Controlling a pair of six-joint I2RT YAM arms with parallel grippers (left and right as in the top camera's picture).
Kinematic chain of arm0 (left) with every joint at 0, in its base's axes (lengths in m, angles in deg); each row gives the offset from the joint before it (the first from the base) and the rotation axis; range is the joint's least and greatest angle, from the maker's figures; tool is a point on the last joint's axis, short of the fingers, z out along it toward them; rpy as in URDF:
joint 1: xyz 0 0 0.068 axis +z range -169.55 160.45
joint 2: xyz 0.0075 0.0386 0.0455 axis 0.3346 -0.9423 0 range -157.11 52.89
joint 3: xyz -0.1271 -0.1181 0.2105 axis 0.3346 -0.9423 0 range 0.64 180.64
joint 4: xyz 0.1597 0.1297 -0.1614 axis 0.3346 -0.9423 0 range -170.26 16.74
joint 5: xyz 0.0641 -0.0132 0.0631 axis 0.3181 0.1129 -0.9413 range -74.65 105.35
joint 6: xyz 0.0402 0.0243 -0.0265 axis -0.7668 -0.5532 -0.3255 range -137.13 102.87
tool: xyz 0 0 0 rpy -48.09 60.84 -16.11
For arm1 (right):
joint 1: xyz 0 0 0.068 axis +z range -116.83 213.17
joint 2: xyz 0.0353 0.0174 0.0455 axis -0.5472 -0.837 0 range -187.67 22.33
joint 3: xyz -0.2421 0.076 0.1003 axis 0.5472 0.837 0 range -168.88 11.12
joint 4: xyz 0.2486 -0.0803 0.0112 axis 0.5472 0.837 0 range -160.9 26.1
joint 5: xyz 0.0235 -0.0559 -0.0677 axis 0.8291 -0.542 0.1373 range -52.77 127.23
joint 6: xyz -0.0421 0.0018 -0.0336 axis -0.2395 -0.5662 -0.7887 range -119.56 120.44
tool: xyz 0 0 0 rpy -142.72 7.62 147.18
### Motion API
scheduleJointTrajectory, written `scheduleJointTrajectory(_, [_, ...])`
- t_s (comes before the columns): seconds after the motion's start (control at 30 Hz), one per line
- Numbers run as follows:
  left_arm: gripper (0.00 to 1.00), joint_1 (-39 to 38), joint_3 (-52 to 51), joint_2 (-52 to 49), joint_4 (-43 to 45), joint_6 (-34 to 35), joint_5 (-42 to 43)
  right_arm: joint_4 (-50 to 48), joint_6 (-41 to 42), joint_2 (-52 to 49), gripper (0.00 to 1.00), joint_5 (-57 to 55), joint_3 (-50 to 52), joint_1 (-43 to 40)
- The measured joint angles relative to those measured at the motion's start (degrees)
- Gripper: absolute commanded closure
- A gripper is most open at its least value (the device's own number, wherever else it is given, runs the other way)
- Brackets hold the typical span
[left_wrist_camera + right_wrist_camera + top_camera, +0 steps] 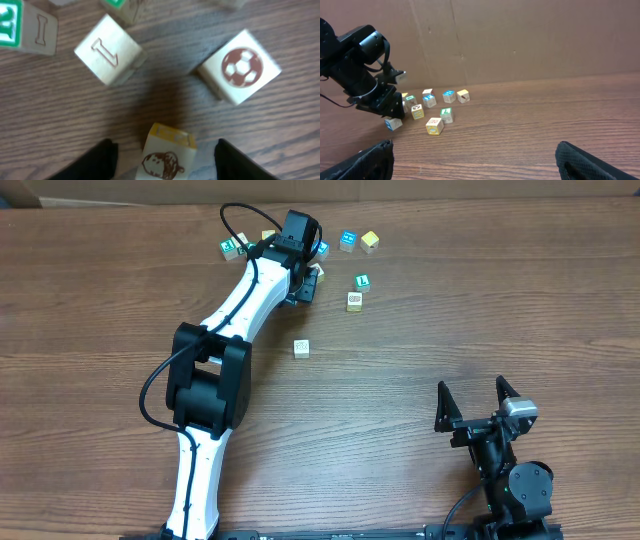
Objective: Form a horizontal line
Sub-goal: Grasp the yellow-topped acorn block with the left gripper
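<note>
Closest to the left wrist camera, a pale wooden cube with a brown acorn drawing and yellow top edge [167, 159] stands between the jaws of the left gripper [166, 144], which are spread on both sides and do not touch it. Seen from overhead, the cubes form no line. The plain white cube [301, 348] stands alone on the brown wooden table [450, 320]. The teal-green cube with white letter [232, 247] and the tan cube [268, 236] lie left of the left arm [240, 300], near its far end. The white cube with blue edge [322, 249] is just right of it. The right gripper [472, 387], well apart, is spread wide.
</note>
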Motion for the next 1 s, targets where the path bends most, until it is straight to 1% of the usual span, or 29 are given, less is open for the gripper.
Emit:
scheduleJointTrajectory(0.13, [0.51,0.0,0.0,0.0,0.33,-0.07,0.46,0.0,-0.02,0.0,0.0,0.0,0.0,0.0])
scheduleJointTrajectory(0.2, [0.48,0.0,0.0,0.0,0.39,-0.09,0.52,-0.02,0.0,0.0,0.0,0.0,0.0,0.0])
scheduleJointTrajectory(0.27, [0.48,0.0,0.0,0.0,0.35,-0.09,0.61,-0.04,0.0,0.0,0.0,0.0,0.0,0.0])
scheduleJointTrajectory(0.37, [0.51,0.0,0.0,0.0,0.33,-0.07,0.63,-0.02,-0.02,0.0,0.0,0.0,0.0,0.0])
scheduleJointTrajectory(0.43, [0.57,0.0,0.0,0.0,-0.11,-0.11,0.63,-0.02,0.0,0.0,0.0,0.0,0.0,0.0])
scheduleJointTrajectory(0.6, [0.56,0.0,0.0,0.0,-0.94,-0.09,0.63,-0.02,0.0,0.0,0.0,-0.02,0.0,0.0])
scheduleJointTrajectory(0.7, [0.59,0.0,0.0,0.0,-0.92,-0.04,0.63,-0.04,0.0,0.0,0.0,0.0,0.0,0.0])
scheduleJointTrajectory(0.83, [0.68,0.0,0.0,-0.02,-0.76,0.44,0.63,0.0,0.0,0.0,0.0,-0.02,0.0,0.0])
scheduleJointTrajectory(0.93, [0.7,0.0,0.0,-0.02,-0.79,1.11,0.63,-0.02,0.02,0.0,0.0,0.0,0.0,0.0])
scheduleJointTrajectory(1.0, [0.67,0.0,0.0,-0.02,-1.01,1.84,0.63,-0.02,-0.02,0.0,0.0,-0.02,0.0,0.0])
